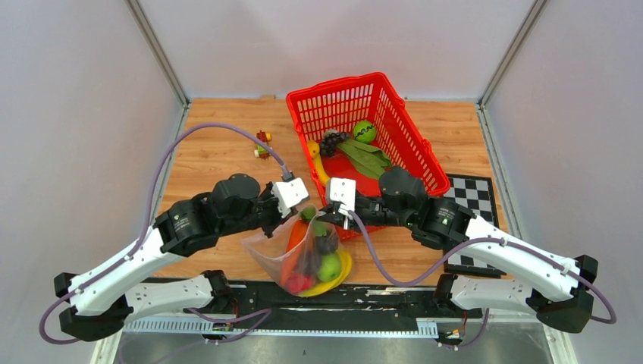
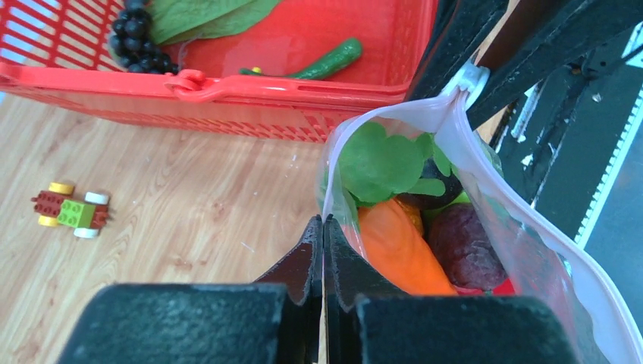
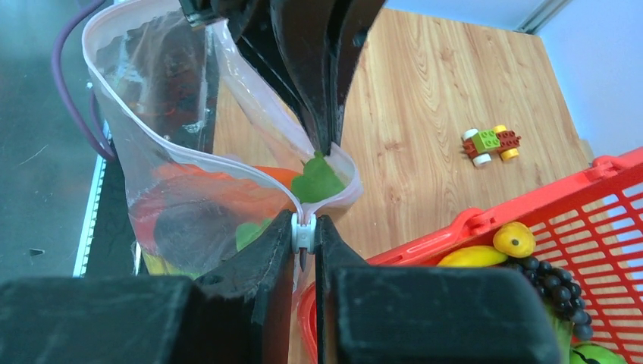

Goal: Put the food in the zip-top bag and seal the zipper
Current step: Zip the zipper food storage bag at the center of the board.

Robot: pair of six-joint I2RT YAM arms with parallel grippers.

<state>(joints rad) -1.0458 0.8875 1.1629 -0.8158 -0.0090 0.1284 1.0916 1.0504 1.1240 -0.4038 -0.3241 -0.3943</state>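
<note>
The clear zip-top bag (image 1: 307, 262) hangs between both grippers at the table's near edge, its mouth open. Inside are food pieces: an orange carrot (image 2: 398, 250), a green leaf (image 2: 379, 163), a dark purple piece (image 2: 466, 243), and red, green and yellow pieces. My left gripper (image 2: 324, 220) is shut on one side of the bag's mouth edge. My right gripper (image 3: 305, 220) is shut on the white slider (image 3: 304, 233) of the pinkish zipper (image 2: 485, 182). More food lies in the red basket (image 1: 425, 163): a small watermelon, grapes (image 1: 331, 140), green leaves (image 1: 368, 158), bananas (image 1: 318, 163).
The red basket stands just beyond the bag, its near rim (image 2: 205, 83) close to both grippers. A small toy block figure (image 1: 262, 144) lies on the wood to the basket's left. A checkerboard mat (image 1: 474, 199) lies at the right under the right arm.
</note>
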